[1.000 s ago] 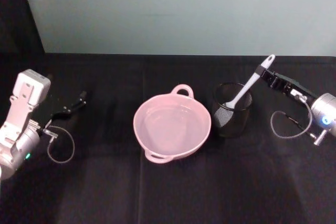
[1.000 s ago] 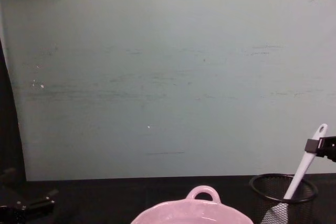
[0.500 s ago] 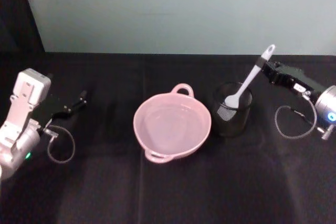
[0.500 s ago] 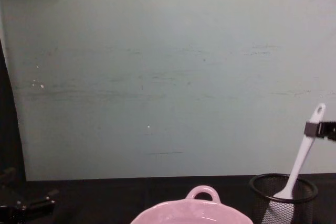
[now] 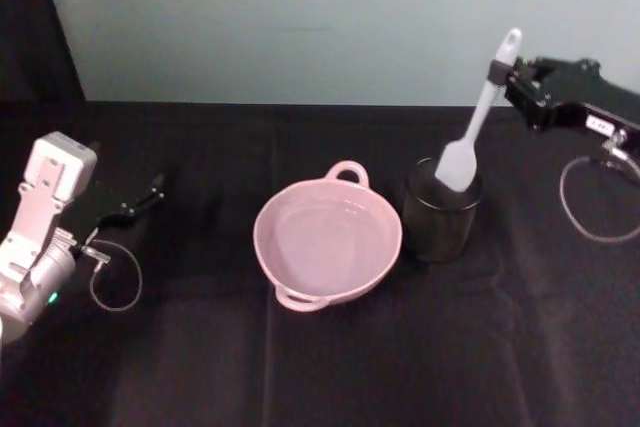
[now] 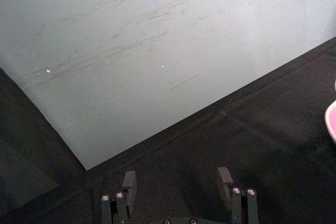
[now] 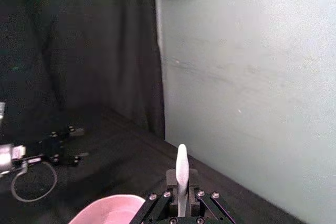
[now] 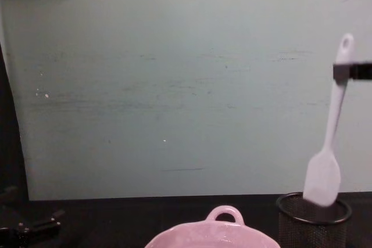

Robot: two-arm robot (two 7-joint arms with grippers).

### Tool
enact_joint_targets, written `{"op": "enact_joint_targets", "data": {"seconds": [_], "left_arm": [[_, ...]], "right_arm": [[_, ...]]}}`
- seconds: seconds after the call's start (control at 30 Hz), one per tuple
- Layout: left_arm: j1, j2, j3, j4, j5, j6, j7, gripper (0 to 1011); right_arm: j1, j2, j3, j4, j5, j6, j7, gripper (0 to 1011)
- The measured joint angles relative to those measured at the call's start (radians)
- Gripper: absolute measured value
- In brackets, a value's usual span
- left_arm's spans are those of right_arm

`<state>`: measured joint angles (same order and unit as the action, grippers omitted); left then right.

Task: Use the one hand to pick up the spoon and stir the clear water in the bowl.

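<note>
Though cut off at chest view's edge, right tool (image 8: 347,71) grips spoon (image 8: 331,126) abv mesh cup (image 8: 290,230).

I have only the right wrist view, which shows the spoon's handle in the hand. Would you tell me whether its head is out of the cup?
Observer: Almost. In the chest view the spoon hangs from the right hand with its head's lower edge about level with the cup rim. I cannot tell if it is fully clear.
Operator: Thank you. Where does the bowl stand from the cup?
Observer: In the head view the bowl is close beside the cup, on its left. I cannot tell whether they touch.
Operator: And the other hand?
Observer: The left hand is parked low at the left of the table, fingers open, well away from the bowl.
</note>
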<state>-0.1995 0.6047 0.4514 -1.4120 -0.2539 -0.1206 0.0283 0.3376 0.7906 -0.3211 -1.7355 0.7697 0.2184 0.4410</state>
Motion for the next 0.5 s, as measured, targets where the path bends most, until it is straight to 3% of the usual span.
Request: {"op": "enact_joint_targets", "data": {"seconds": [0.17, 0.3, 0.5], "left_arm": [[0.000, 0.000, 0.000, 0.000, 0.000, 0.000, 0.000, 1011], [0.000, 0.000, 0.000, 0.000, 0.000, 0.000, 0.000, 1011], [0.000, 0.000, 0.000, 0.000, 0.000, 0.000, 0.000, 1011]], "right_arm": [[0.056, 0.024, -0.012, -0.033, -0.010, 0.041, 0.041, 117], [0.120, 0.023, -0.044, -0.042, -0.007, 0.091, 0.073, 117], [0.222, -0.010, -0.132, -0.043, -0.011, 0.154, 0.119, 117]]}}
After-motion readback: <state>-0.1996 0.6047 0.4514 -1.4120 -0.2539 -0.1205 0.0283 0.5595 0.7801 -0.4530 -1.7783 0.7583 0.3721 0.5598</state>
